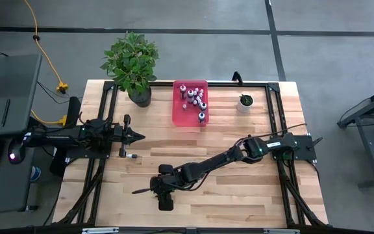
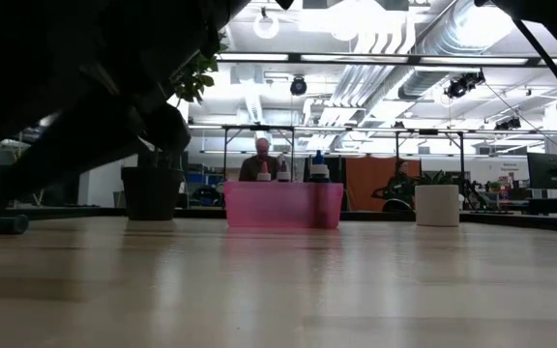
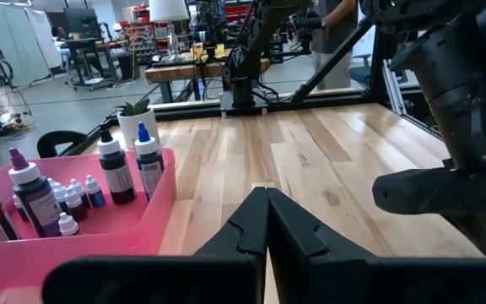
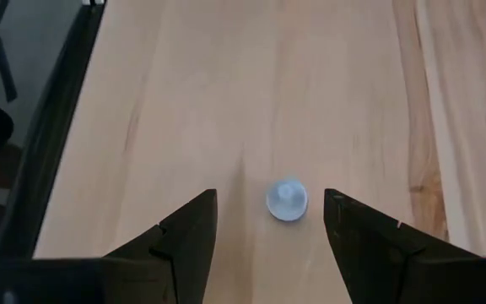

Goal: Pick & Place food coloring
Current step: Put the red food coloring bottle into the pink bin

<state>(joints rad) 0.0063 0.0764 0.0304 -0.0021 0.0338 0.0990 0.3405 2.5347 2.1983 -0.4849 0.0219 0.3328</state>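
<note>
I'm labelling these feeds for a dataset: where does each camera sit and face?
High: overhead, straight down; both arms, pink tray of food coloring bottles.
Low: table height, level across to the tray; dark arm overhead.
Left wrist: past the shut left gripper toward tray.
Right wrist: down past the open right gripper at a small bottle.
All but the right wrist share the tray.

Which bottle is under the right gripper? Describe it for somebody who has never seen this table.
On the wooden table, far from the pink tray that holds most bottles, the right gripper hangs open over bare wood. Between its fingers stands one small bottle, seen from above as a pale round cap. Unlike the tray's bottles, it stands on the planks.
</note>
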